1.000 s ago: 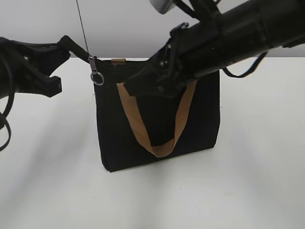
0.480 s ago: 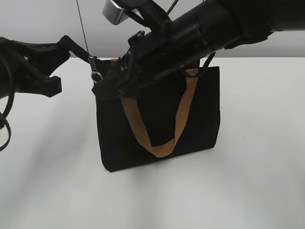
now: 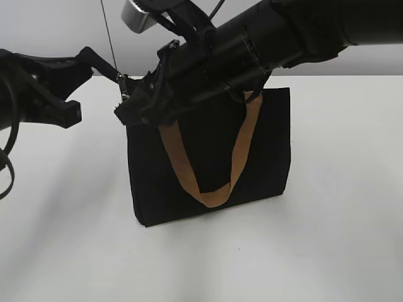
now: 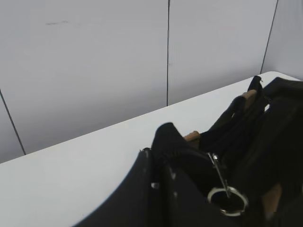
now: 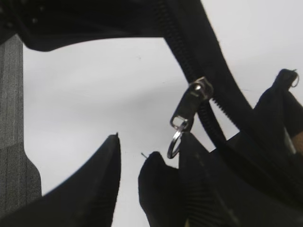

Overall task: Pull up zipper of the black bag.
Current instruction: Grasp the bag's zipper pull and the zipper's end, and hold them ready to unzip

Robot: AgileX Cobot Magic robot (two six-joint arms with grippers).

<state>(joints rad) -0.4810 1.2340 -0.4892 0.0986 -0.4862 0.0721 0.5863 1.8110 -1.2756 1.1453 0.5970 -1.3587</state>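
The black bag (image 3: 208,157) stands upright on the white table, its tan strap (image 3: 211,195) hanging down the front. My left gripper (image 3: 116,75) is shut on the bag's top left corner, seen in the left wrist view (image 4: 158,146). The zipper's silver slider (image 3: 126,85) sits at that corner, and its ring pull (image 4: 218,172) hangs down. My right gripper (image 3: 126,112) reaches across the bag top to that corner. In the right wrist view it (image 5: 151,142) is open, with the ring pull (image 5: 174,144) just at its right fingertip, below the slider (image 5: 191,101).
The white table (image 3: 327,239) spreads all round the bag. A grey panelled wall (image 4: 94,61) stands behind it. My right arm (image 3: 283,31) covers the bag's top edge in the exterior view.
My right arm has swung left across the bag's top, bringing its open fingers to the zipper pull at the left corner. The left arm and the bag have not moved.
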